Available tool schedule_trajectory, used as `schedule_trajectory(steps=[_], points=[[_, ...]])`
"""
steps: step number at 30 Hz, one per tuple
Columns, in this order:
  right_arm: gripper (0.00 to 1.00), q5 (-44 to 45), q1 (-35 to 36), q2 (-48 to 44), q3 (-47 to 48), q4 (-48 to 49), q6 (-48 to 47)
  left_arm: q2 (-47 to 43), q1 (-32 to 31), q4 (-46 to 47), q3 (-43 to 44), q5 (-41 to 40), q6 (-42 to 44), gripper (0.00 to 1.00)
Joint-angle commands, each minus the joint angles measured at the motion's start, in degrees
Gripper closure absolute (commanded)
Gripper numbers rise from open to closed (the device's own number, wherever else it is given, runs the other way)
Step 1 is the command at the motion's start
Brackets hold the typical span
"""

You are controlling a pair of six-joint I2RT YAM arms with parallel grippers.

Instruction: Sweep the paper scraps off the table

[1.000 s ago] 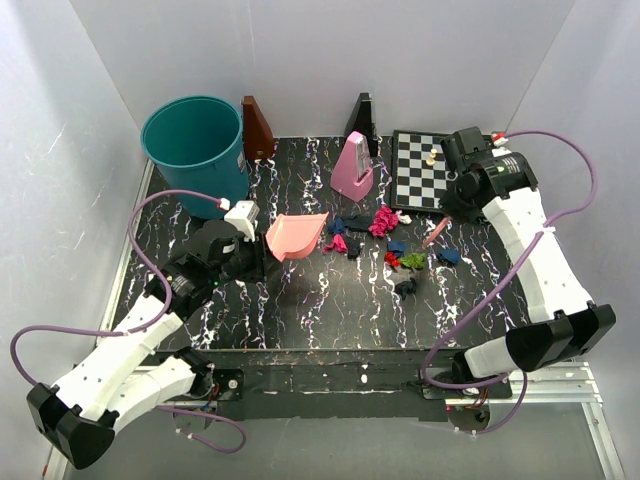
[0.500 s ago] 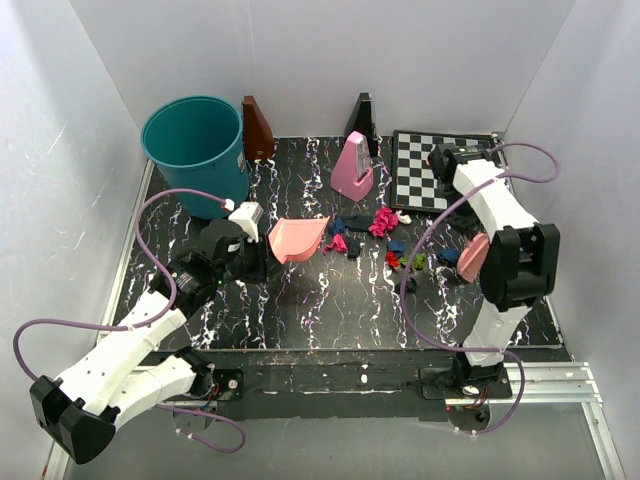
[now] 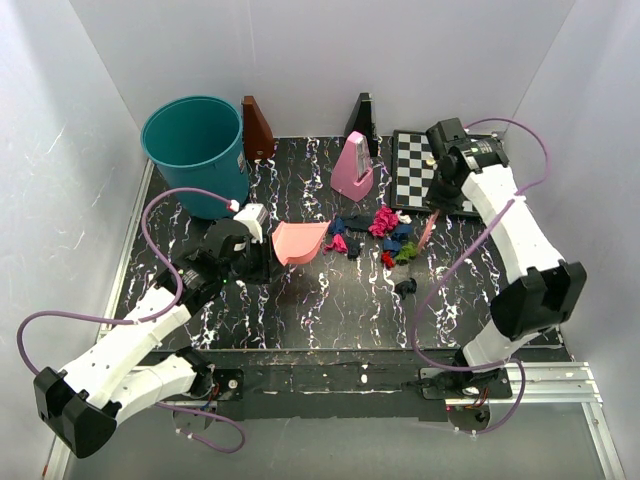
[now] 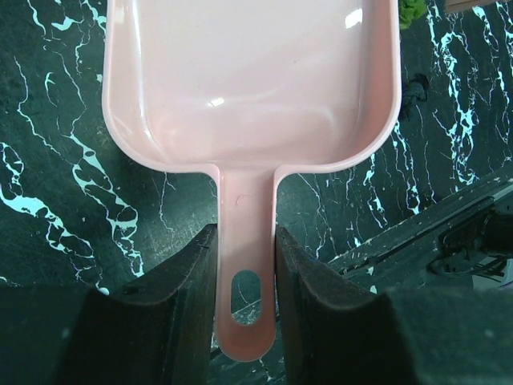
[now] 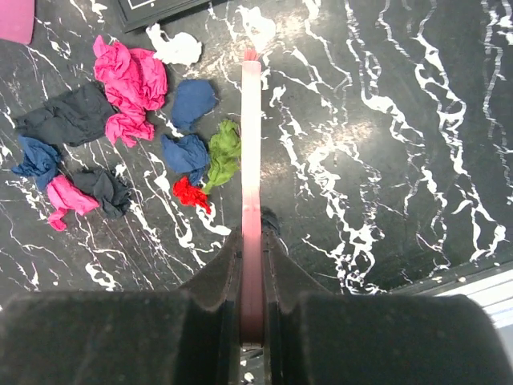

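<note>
My left gripper (image 3: 258,258) is shut on the handle (image 4: 244,265) of the pink dustpan (image 3: 298,242), whose mouth faces right toward the paper scraps (image 3: 375,235). The pan (image 4: 248,80) is empty. My right gripper (image 3: 437,205) is shut on a thin pink brush (image 3: 428,228), seen edge-on in the right wrist view (image 5: 251,152). Magenta, dark blue, white, red and green scraps (image 5: 136,76) lie just left of the brush. One dark scrap (image 3: 405,286) lies apart, nearer the front; it shows right of the brush (image 5: 271,218).
On the black veined table (image 3: 330,310), a teal bin (image 3: 195,145) stands at the back left. A pink metronome (image 3: 352,165), a brown one (image 3: 257,128) and a black one (image 3: 362,115) stand along the back. A chessboard (image 3: 415,170) with small pieces lies at the back right.
My right arm swung back and the brush moved left, pushing the red, green and blue scraps closer to the pile. The dustpan edged slightly right.
</note>
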Motion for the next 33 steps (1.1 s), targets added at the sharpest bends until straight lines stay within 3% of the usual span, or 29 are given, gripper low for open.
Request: schedule_trajectory(steps=[1, 7, 13, 18, 23, 29, 33], points=[[0.99, 4.9, -0.4, -4.6, 1.7, -7.5, 1.2, -0.5, -0.3, -0.2, 1.9, -1.3, 0.7, 1.0], [0.99, 9.4, -0.4, -6.5, -5.5, -22.9, 10.9, -0.5, -0.6, -0.5, 1.9, -3.1, 0.6, 1.0], [0.99, 1.6, 1.2, -9.4, -17.7, -22.3, 12.6, -0.8, -0.7, -1.4, 2.0, -4.8, 0.5, 1.0], [0.99, -8.8, 4.5, -7.5, -18.8, -14.4, 13.5, -0.8, -0.8, -1.4, 1.8, -5.0, 0.3, 1.0], [0.99, -19.6, 4.5, -4.6, -13.0, -3.7, 13.3, -0.3, -1.5, -1.6, 1.9, -6.5, 0.1, 1.0], [0.99, -11.3, 4.5, 1.9, 4.5, -10.2, 11.1, 1.7, -3.5, -2.3, 2.4, -8.2, 0.4, 1.0], [0.99, -5.7, 4.4, 1.4, 10.7, -15.0, 7.3, 3.2, -5.6, -2.5, 2.8, -10.7, 0.7, 1.0]])
